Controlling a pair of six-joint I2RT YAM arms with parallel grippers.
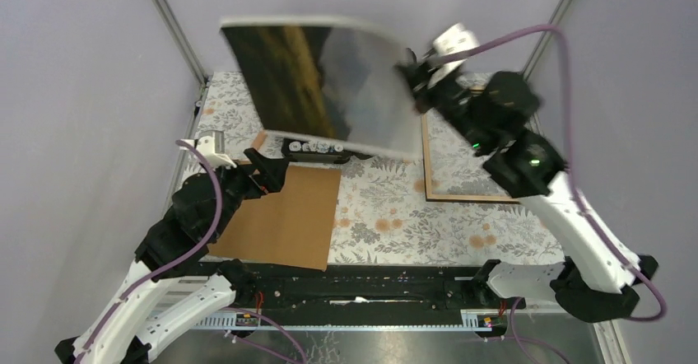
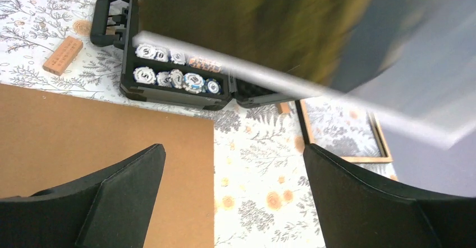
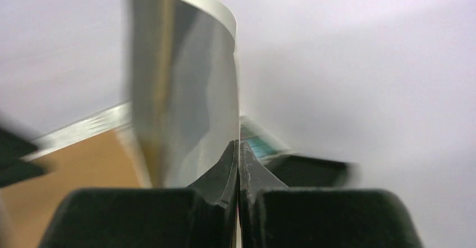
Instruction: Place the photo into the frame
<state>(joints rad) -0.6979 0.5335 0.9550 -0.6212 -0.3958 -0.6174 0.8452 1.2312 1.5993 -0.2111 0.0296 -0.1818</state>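
My right gripper (image 1: 414,72) is shut on the right edge of the photo (image 1: 321,84), a large dark landscape print with a white border, held high above the table and blurred. In the right wrist view the photo (image 3: 185,102) stands edge-on, bowed, pinched between the closed fingertips (image 3: 238,147). It also crosses the top of the left wrist view (image 2: 292,29). The frame (image 1: 458,162) lies flat at the right of the table, light wood rim, tablecloth showing through; it shows in the left wrist view (image 2: 345,138) too. My left gripper (image 2: 233,164) is open and empty over the backing board.
The plain brown backing board (image 1: 284,216) lies at the left of the floral table. A black case of poker chips (image 2: 174,79) lies open behind it, partly under the photo. A small wooden block (image 2: 62,55) lies far left.
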